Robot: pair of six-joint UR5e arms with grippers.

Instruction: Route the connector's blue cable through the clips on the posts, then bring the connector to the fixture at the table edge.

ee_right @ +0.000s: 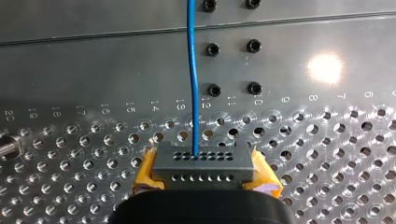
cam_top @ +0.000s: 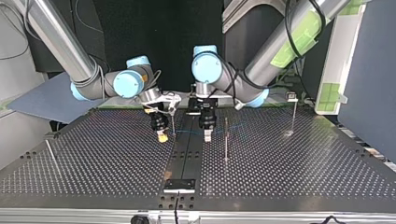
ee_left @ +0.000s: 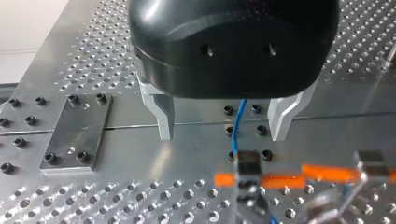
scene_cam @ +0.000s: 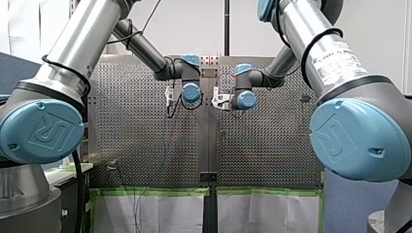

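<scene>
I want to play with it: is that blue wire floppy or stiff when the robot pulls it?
Probably floppy: the blue cable is very thin and bends slightly. Likely light too: just one thin strand leaves the connector.

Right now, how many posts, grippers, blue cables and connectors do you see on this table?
Posts: 4
Grippers: 2 (my left gripper, my right gripper)
Blue cable: 1
Connector: 1
Total: 8

Numbers 20–6 engraved on table [ee_right: 93,70] by hole row; UR logo on blue joint caps [scene_cam: 41,131].
</scene>
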